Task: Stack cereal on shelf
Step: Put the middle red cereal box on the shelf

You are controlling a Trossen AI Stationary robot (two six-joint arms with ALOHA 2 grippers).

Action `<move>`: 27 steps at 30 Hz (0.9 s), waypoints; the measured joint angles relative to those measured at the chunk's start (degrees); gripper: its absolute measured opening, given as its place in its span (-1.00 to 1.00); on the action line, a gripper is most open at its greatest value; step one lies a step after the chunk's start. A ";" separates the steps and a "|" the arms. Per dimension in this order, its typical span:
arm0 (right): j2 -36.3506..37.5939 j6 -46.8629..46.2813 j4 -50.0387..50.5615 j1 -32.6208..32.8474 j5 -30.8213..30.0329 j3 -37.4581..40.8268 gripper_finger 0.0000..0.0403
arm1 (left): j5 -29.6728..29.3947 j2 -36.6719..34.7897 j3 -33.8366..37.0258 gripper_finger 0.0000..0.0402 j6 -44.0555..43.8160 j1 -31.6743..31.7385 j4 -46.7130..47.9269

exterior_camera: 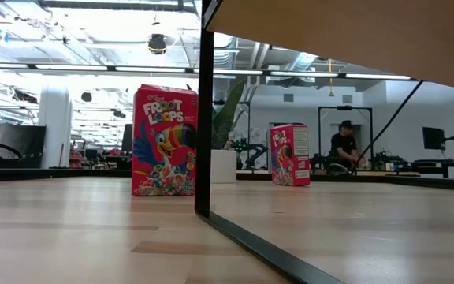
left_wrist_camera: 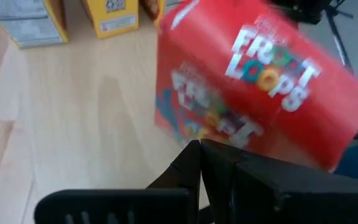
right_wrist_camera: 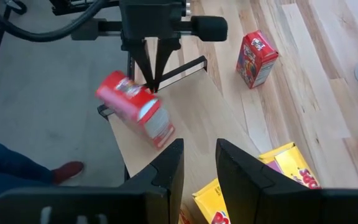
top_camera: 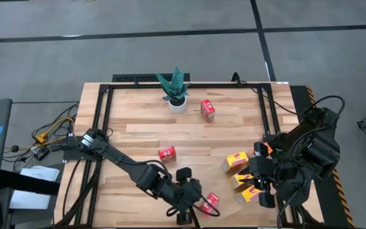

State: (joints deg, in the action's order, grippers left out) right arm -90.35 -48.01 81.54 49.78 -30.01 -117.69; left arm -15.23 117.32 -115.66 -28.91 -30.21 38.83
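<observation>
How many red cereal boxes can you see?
3. One red box stands beside the plant, one mid-table, one at the near edge by the left gripper. Others may be hidden.

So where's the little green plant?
In the high view, the green potted plant in its white pot stands at the table's far edge, near the middle, just left of an upright red cardboard cereal box.

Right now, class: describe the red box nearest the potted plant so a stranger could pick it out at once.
Find the potted plant at the table's far edge. Just to its right, apart from it, a red cereal box stands upright. It is the only box beside the plant; the other red boxes lie nearer the arms, and the yellow ones cluster by the right arm.
</observation>
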 joint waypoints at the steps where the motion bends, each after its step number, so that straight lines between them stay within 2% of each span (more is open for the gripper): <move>1: 0.00 -0.02 -0.02 0.00 -0.01 0.00 -0.41 | 0.17 0.00 0.00 -1.00 0.14 0.08 -0.68; 8: 0.00 -0.15 -0.22 0.00 -0.01 0.00 -0.41 | -1.96 0.00 0.00 -1.00 2.99 0.44 -1.95; 19: 0.00 -0.13 -0.20 0.00 0.01 0.00 -0.41 | 4.53 1.72 -0.01 -1.00 4.28 2.34 -9.39; 27: 0.02 0.05 -0.10 0.00 -0.01 0.00 -0.41 | 5.87 2.69 0.07 -1.00 4.31 3.04 -9.45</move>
State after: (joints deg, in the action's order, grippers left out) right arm -90.33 -47.96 81.44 49.78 -30.02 -117.69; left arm -9.36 120.01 -115.59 -24.60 -27.18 29.38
